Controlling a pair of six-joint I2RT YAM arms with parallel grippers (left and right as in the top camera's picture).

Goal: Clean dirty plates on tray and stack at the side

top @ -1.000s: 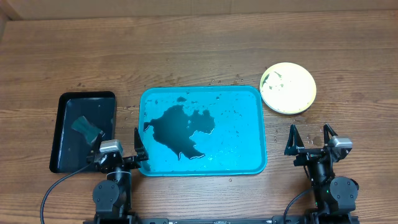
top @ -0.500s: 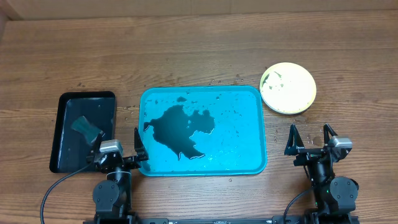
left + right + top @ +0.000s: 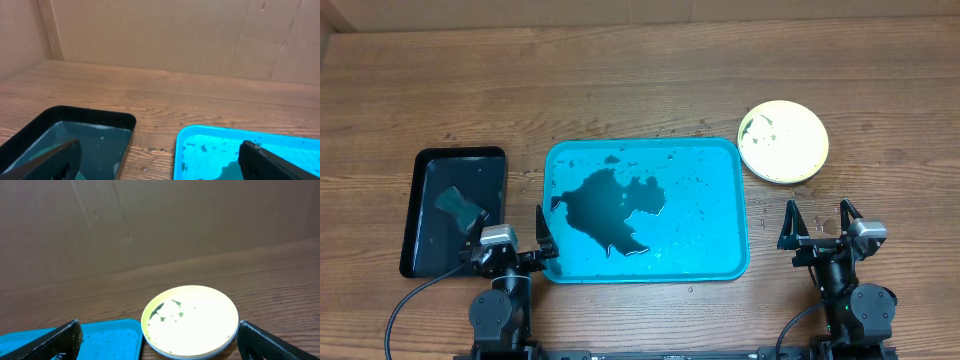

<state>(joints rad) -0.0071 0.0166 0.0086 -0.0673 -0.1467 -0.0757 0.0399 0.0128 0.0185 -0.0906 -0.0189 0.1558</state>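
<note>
1. Well, your left gripper (image 3: 507, 225) has its fingers (image 3: 55, 159) spread wide, and they hold nothing.
2. Your right gripper (image 3: 817, 212) is spread wide too, with nothing between its fingers (image 3: 56, 339).
3. Your left gripper is raised at the near edge of the table (image 3: 640, 80). One finger is over the black tray (image 3: 420, 215). The other is at the near left corner of the blue tray (image 3: 710, 235).
4. Your right gripper is over bare wood, to the right of the blue tray and apart from it.
5. The blue tray lies flat in the middle of the table. It has a big dark puddle (image 3: 610, 210) in its left half, with small dark specks around it.
6. The plate (image 3: 783, 141) with the yellow-green rim lies on the table, not on the blue tray. It is just beside the tray's far right corner, ahead of your right gripper.
7. The plate has dark smears on the left side of its white middle. Its edge looks thick from the right wrist, but you cannot tell if more plates lie under it.
8. The black tray is left of the blue tray, near it but apart. A dark green sponge (image 3: 458, 205) lies in it.
</note>
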